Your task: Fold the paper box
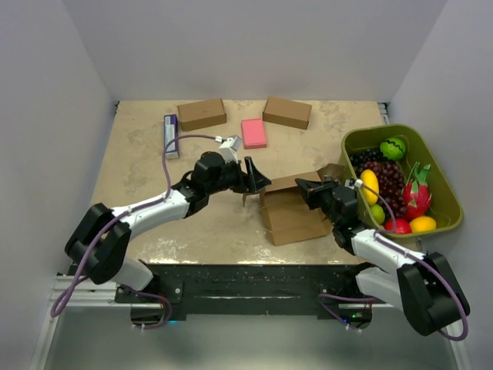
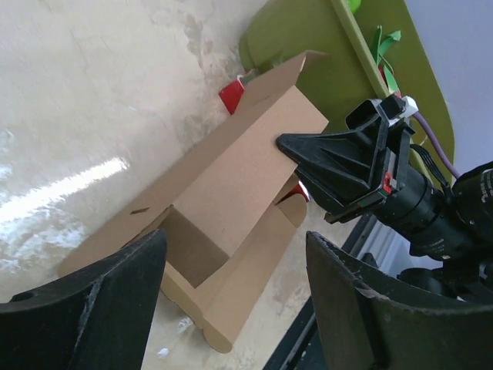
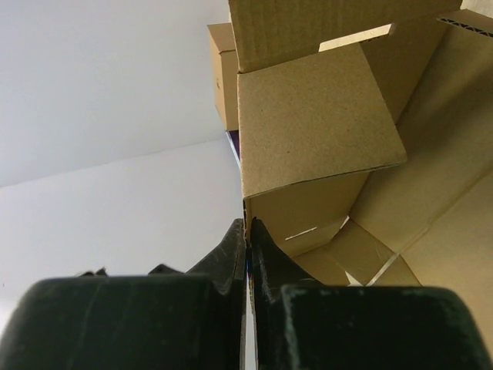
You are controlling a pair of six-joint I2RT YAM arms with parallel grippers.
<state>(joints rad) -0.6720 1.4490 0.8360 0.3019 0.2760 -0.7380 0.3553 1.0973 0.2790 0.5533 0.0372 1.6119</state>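
Note:
The paper box (image 1: pixel 296 217) lies partly folded at mid table, side walls raised and flaps open. It also shows in the left wrist view (image 2: pixel 231 185) and the right wrist view (image 3: pixel 316 131). My left gripper (image 1: pixel 251 185) is open and empty, hovering just off the box's left end; its fingers (image 2: pixel 100 308) stand wide apart by the box's far left corner. My right gripper (image 1: pixel 306 187) reaches over the box's far right part and is shut on the thin edge of a raised cardboard wall (image 3: pixel 246 227). It also shows in the left wrist view (image 2: pixel 339 166).
A green basket (image 1: pixel 443 158) of toy fruit stands right of the box. Two ready-made brown boxes (image 1: pixel 202 113) (image 1: pixel 287 112), a pink pad (image 1: pixel 253 132) and a purple-and-white pack (image 1: pixel 170 135) lie at the back. A black rail (image 1: pixel 246 281) runs along the near edge.

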